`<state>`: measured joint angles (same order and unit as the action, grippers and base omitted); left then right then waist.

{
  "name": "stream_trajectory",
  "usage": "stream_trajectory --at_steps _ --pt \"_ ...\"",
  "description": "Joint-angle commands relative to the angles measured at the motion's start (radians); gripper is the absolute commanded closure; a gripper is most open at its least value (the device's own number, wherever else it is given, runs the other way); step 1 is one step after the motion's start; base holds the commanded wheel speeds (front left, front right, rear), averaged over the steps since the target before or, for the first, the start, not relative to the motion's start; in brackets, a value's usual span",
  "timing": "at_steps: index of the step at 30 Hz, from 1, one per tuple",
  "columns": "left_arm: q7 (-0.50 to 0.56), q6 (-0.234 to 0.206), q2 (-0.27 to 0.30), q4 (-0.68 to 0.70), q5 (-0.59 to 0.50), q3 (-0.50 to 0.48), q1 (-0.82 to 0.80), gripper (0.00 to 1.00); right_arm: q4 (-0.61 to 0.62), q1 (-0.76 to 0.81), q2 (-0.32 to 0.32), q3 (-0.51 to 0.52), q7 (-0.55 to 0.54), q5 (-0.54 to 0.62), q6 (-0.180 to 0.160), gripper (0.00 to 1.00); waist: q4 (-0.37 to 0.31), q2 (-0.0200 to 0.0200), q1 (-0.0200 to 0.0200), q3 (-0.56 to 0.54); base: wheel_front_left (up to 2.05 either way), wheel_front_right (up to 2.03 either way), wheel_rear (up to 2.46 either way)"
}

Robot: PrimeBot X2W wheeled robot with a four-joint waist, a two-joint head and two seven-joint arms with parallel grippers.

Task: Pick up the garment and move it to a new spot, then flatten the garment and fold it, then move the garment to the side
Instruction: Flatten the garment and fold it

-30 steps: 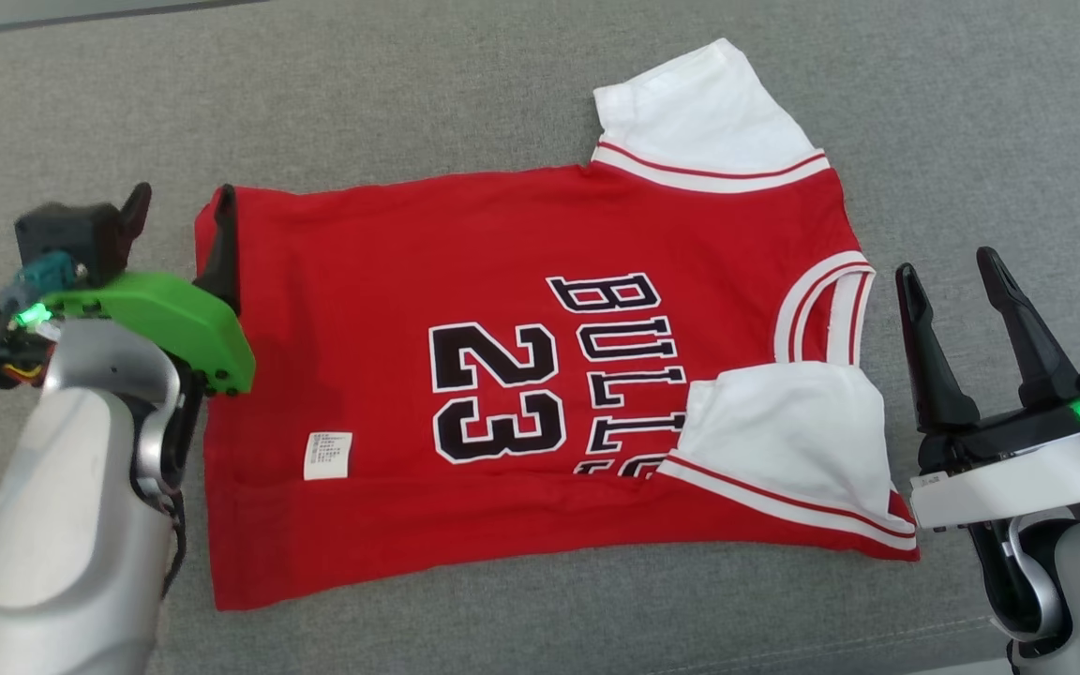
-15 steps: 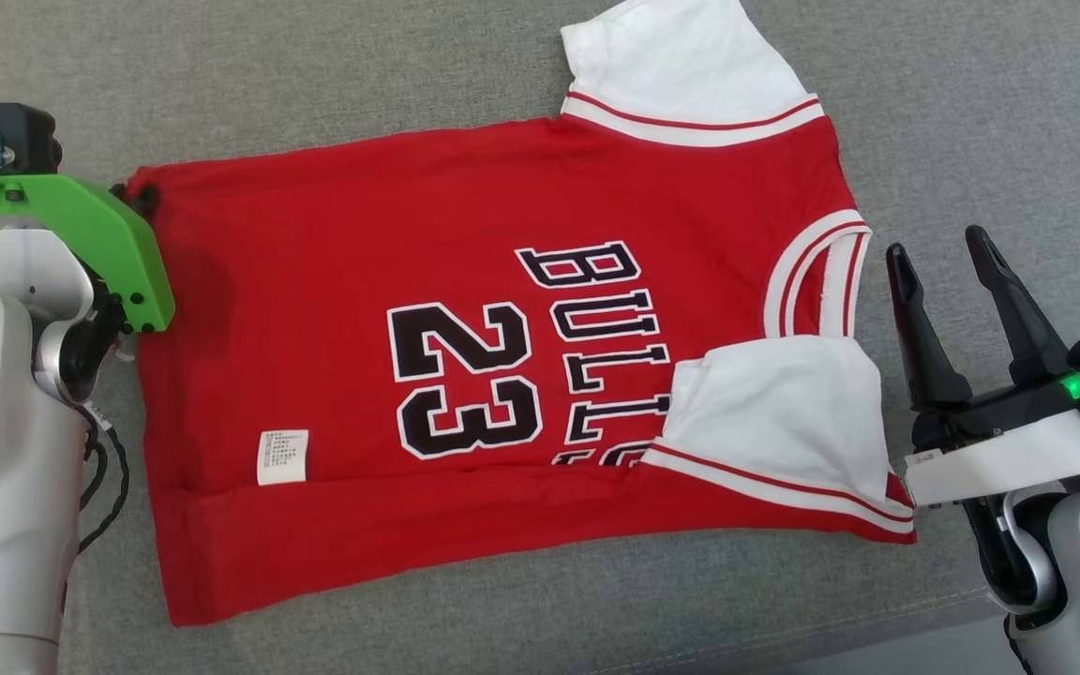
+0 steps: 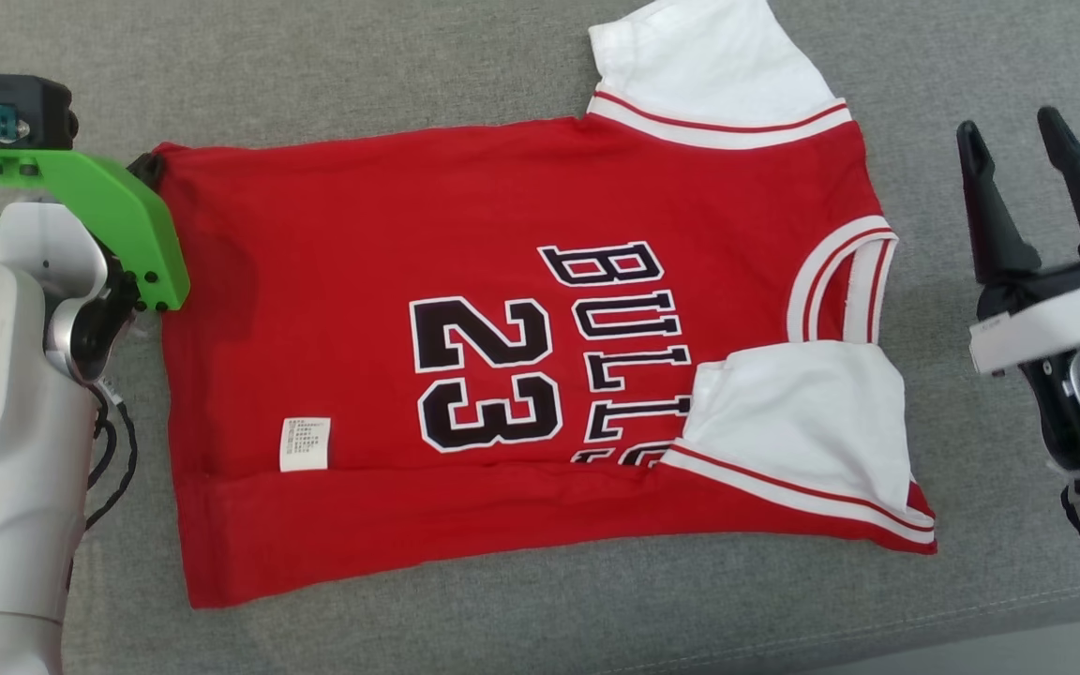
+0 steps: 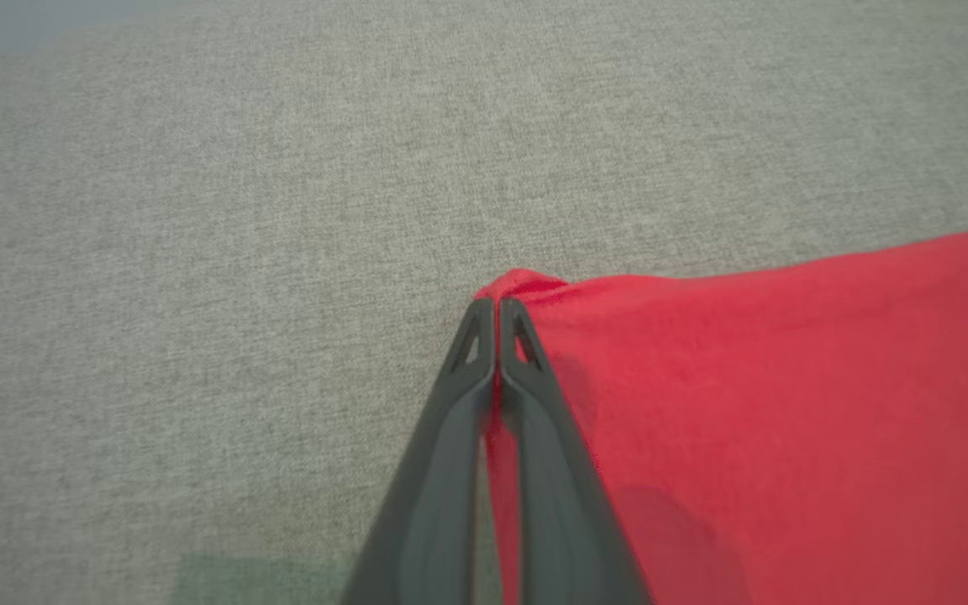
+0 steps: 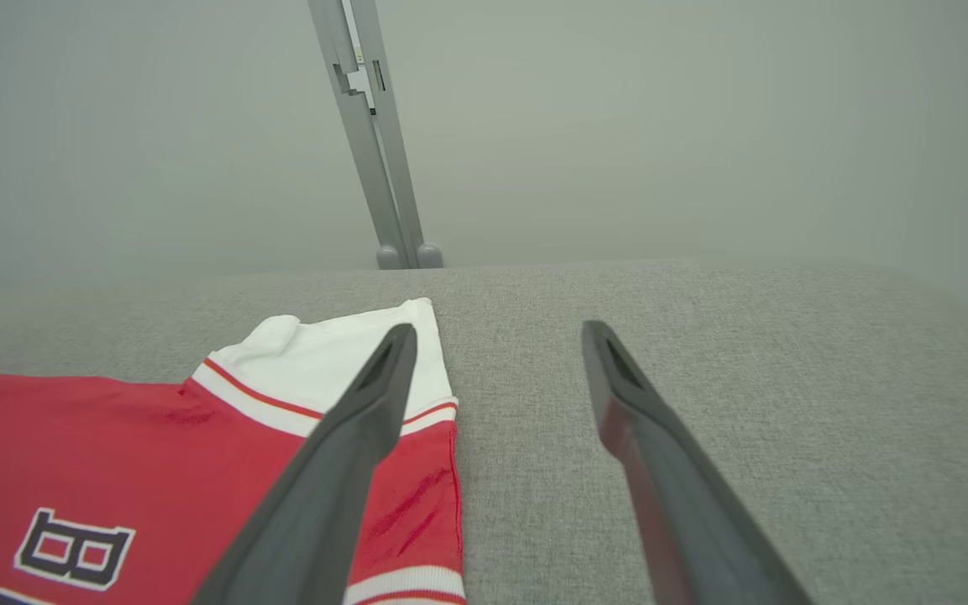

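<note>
The garment (image 3: 465,234) is a red jersey with white sleeves and black "BULLS 23" print, spread flat on a grey fabric surface (image 3: 409,66), neck toward the right. My left gripper (image 3: 148,169) sits at the jersey's far hem corner on the left. In the left wrist view the left gripper (image 4: 497,307) is shut, pinching that red corner of the garment (image 4: 786,378). My right gripper (image 3: 1012,136) hovers open beside the collar end, over bare fabric. In the right wrist view the right gripper (image 5: 497,336) points past the garment's (image 5: 114,437) far white sleeve.
A grey metal post (image 5: 375,134) stands beyond the far edge of the surface against a pale wall. The near seam of the grey surface (image 3: 1018,609) runs along the lower right. Bare grey fabric lies around the jersey on all sides.
My left gripper has closed on the jersey's far hem corner, having stood open a second ago. The right gripper has moved farther away, past the collar's level. The head camera has shifted.
</note>
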<state>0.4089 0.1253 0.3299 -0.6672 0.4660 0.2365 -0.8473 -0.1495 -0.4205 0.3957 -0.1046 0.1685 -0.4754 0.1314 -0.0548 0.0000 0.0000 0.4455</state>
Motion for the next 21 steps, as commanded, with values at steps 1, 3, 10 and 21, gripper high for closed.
stream_trajectory --at_steps 1,3,10,21 --pt "-0.008 0.002 -0.002 0.007 0.007 0.006 -0.023 1.00 -0.020 -0.042 0.009 -0.015 -0.003 -0.018 -0.001 0.00 0.020 0.0000 0.0000 0.023 0.00 0.00 0.00" --pt "-0.016 0.003 -0.010 0.015 0.008 0.016 -0.035 1.00 -0.066 -0.105 0.027 -0.043 -0.014 -0.052 -0.001 0.00 0.036 0.0000 0.0000 0.041 0.00 0.00 0.00" --pt "-0.050 0.005 -0.062 0.051 0.009 0.056 -0.099 1.00 -0.291 -0.391 0.099 -0.186 -0.095 -0.165 -0.001 0.00 0.127 0.0000 0.0000 0.135 0.00 0.00 0.00" --pt "-0.094 0.004 -0.107 0.064 0.012 0.105 -0.154 1.00 -0.494 -0.694 0.167 -0.421 -0.265 -0.266 -0.001 0.00 0.202 0.0000 0.0000 0.212 0.00 0.00 0.00"
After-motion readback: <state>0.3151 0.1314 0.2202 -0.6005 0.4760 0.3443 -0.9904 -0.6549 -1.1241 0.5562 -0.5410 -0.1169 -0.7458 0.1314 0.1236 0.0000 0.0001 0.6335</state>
